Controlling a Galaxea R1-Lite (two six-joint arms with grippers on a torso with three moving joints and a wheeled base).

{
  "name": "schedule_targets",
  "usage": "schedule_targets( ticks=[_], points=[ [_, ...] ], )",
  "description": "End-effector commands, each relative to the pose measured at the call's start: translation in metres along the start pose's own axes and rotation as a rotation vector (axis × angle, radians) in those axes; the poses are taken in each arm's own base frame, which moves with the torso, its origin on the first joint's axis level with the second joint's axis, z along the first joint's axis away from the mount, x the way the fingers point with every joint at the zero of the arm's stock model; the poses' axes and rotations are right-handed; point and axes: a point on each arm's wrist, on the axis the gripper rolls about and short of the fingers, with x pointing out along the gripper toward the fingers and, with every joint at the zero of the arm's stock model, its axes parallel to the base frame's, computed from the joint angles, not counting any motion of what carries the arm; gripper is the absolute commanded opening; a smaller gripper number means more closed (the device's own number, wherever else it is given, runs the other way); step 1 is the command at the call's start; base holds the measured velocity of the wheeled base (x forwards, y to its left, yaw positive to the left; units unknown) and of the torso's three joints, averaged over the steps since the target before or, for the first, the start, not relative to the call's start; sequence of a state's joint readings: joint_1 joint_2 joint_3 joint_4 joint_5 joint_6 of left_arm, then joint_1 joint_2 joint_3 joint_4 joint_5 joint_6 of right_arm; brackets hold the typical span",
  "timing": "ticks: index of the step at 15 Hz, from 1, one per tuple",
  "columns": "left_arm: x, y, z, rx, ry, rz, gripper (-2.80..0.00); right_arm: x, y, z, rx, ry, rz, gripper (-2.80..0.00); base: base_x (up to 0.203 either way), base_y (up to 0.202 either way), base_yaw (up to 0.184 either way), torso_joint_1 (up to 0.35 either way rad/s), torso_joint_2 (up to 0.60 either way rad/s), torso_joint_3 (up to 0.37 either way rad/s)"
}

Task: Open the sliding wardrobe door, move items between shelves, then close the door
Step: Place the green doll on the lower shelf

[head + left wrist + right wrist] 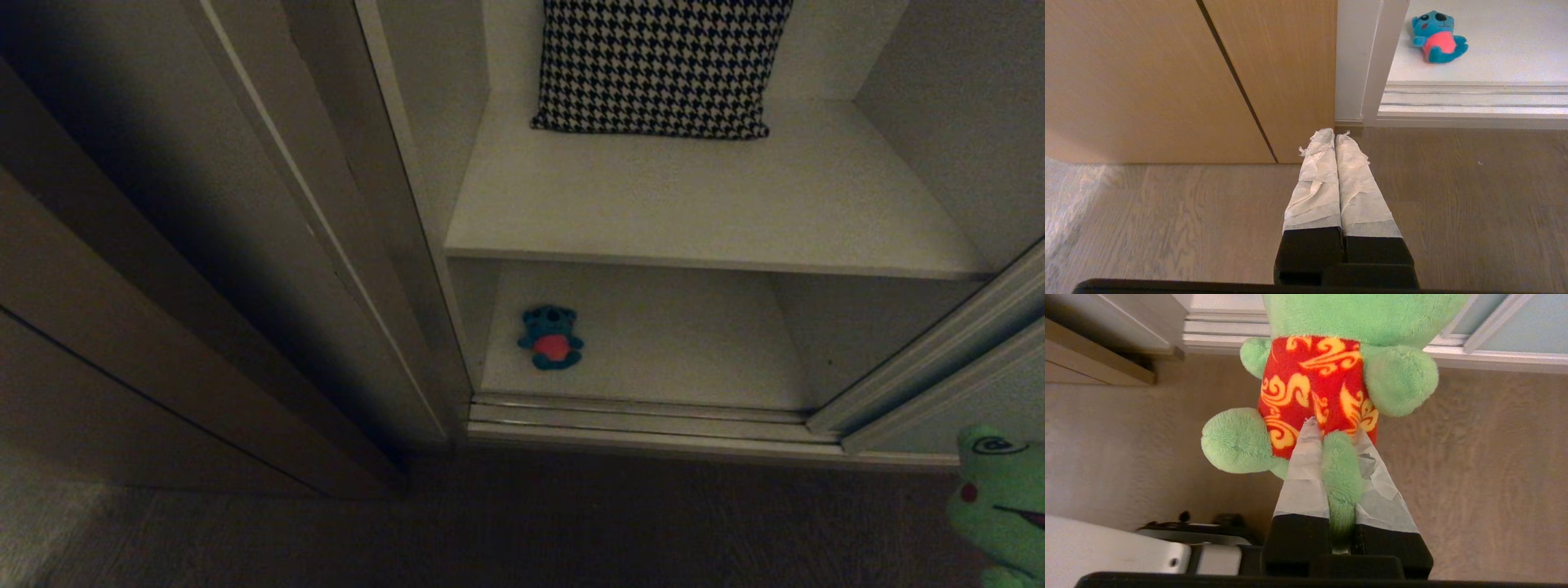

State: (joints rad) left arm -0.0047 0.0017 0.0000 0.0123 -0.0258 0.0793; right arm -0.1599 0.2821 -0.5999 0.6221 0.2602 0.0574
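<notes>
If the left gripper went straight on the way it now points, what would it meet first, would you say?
Probably the foot of the white wardrobe frame, where it meets the wooden side panel. The shut left gripper points there over bare floor, though depth is unclear.

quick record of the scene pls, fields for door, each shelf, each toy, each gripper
door: sliding wardrobe door slid aside, wardrobe open
upper shelf: houndstooth pillow at the back
lower shelf: blue plush toy near its front left
green frog toy: off the shelves, held over the floor
right gripper: shut on the frog's leg
left gripper: shut, empty, above the floor
</notes>
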Motion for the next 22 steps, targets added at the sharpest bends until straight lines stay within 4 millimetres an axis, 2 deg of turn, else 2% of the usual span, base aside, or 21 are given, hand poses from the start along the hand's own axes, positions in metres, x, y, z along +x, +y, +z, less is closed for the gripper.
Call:
schedule_targets(
  ticks=[1, 5, 8, 10, 16, 22],
  points=[
    [0.0, 0.0, 0.0, 0.0, 0.001, 0.0, -2.8, 0.002, -0.005, -0.005, -0.023, 0.019, 0.008, -2.8, 0.0, 0.0, 0.0, 0.0, 0.0, 0.0],
    [0.0, 0.0, 0.0, 0.0, 0.001, 0.001, -2.8, 0.016, -0.016, -0.04, -0.057, 0.025, -0.036, -2.8, 0.0, 0.0, 0.0, 0.0, 0.0, 0.0],
    [0.0, 0.0, 0.0, -0.001, 0.001, 0.0, -2.8, 0.018, -0.021, -0.069, -0.099, -0.112, -0.036, -2.8, 0.0, 0.0, 0.0, 0.0, 0.0, 0.0],
    [0.0, 0.0, 0.0, 0.0, 0.001, 0.0, -2.8, 0.026, -0.023, -0.08, -0.118, -0.125, -0.044, -2.8, 0.0, 0.0, 0.0, 0.0, 0.0, 0.0],
    [0.0, 0.0, 0.0, -0.001, 0.001, 0.0, -2.8, 0.032, -0.025, -0.084, -0.113, -0.123, -0.072, -2.8, 0.0, 0.0, 0.0, 0.0, 0.0, 0.0],
    [0.0, 0.0, 0.0, -0.001, 0.001, 0.0, -2.8, 0.046, -0.027, -0.084, -0.077, -0.294, -0.066, -2.8, 0.0, 0.0, 0.0, 0.0, 0.0, 0.0]
  ],
)
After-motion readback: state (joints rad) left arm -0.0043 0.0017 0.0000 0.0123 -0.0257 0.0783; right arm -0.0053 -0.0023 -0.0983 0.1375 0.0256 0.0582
